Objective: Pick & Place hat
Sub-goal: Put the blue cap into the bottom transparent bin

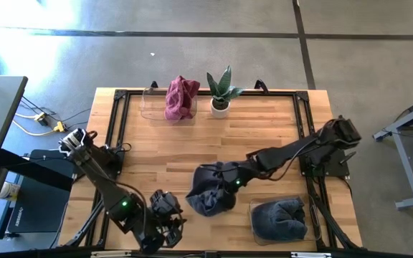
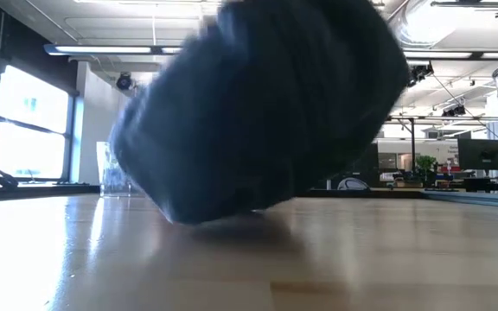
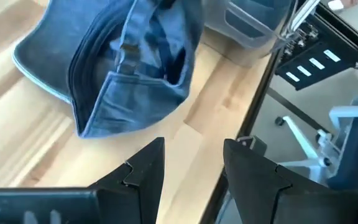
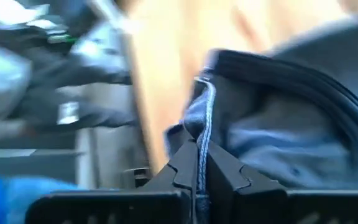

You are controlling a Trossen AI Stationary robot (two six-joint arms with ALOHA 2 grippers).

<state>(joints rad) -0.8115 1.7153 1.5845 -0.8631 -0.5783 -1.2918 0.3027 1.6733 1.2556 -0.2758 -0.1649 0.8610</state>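
A blue denim hat hangs near the middle of the table's near half. It fills the low view as a dark blurred mass. My right gripper reaches in from the right and is shut on it, seen also in the right wrist view. My left gripper waits open just left of the hat, near the near edge. The left wrist view shows those open fingers with the hat beyond them. My right gripper pinches a stitched edge of the hat between its two shut fingers, coming in from the table's right. The rest of the hat hangs slack to the left of and below the fingers. Its lowest part is close to the tabletop; whether it touches, I cannot tell.
A clear bin at the near right holds another dark blue hat. A clear bin at the far edge holds a red cloth, beside a small potted plant. Bare wood lies between.
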